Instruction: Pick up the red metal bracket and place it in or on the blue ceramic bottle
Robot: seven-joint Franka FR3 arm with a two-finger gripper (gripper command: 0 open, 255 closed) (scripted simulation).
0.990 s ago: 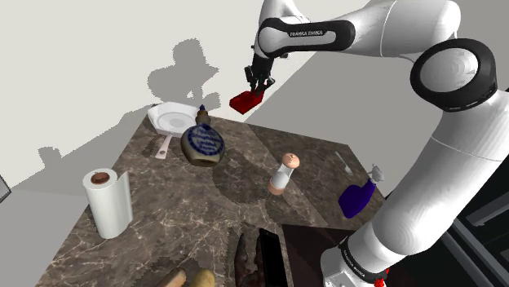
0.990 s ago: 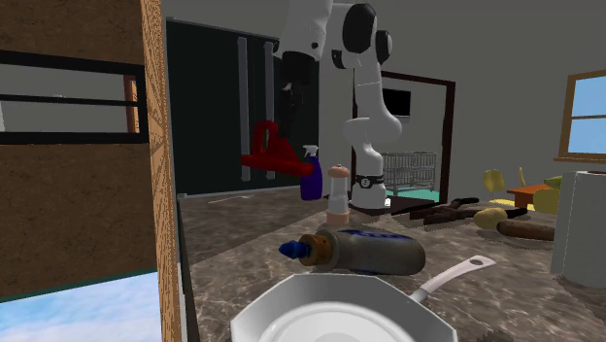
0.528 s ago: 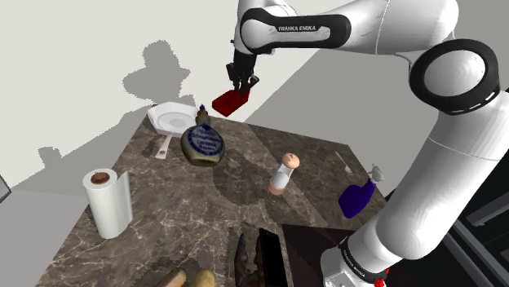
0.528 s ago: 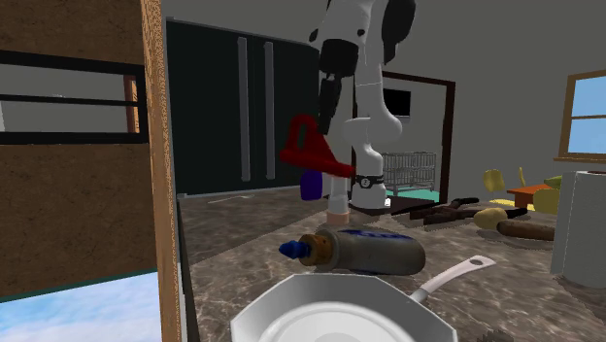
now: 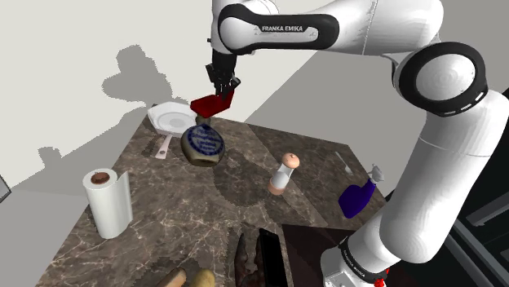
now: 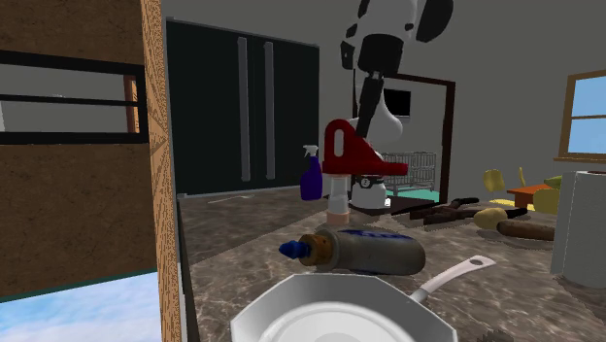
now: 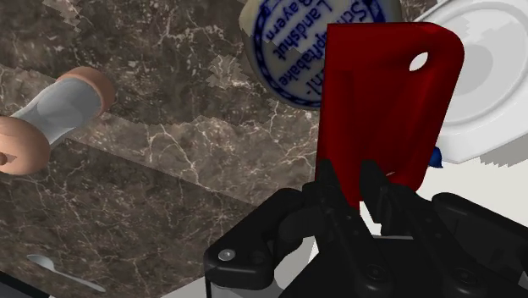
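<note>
Shoulder view: the black gripper (image 5: 220,84) is hanging over the far end of the marble counter (image 5: 188,214), its fingers pinching the red bracket (image 5: 211,103) clear of the surface. The bracket is hovering just above the neck end of the blue-faced bottle (image 5: 203,143), which is lying on its side beside a white pan (image 5: 171,117). A paper towel roll (image 5: 107,202), a shaker (image 5: 283,174) and a purple spray bottle (image 5: 357,198) are standing well apart from it. Second exterior view: the bracket (image 6: 354,157) is hanging under the gripper (image 6: 367,109), higher than the lying bottle (image 6: 364,250). Wrist view: the gripper (image 7: 360,182) is clamping one edge of the bracket (image 7: 385,102) between narrowly parted fingers (a hole showing near its far corner), the plate overlapping the bottle's lettered face (image 7: 296,51).
</note>
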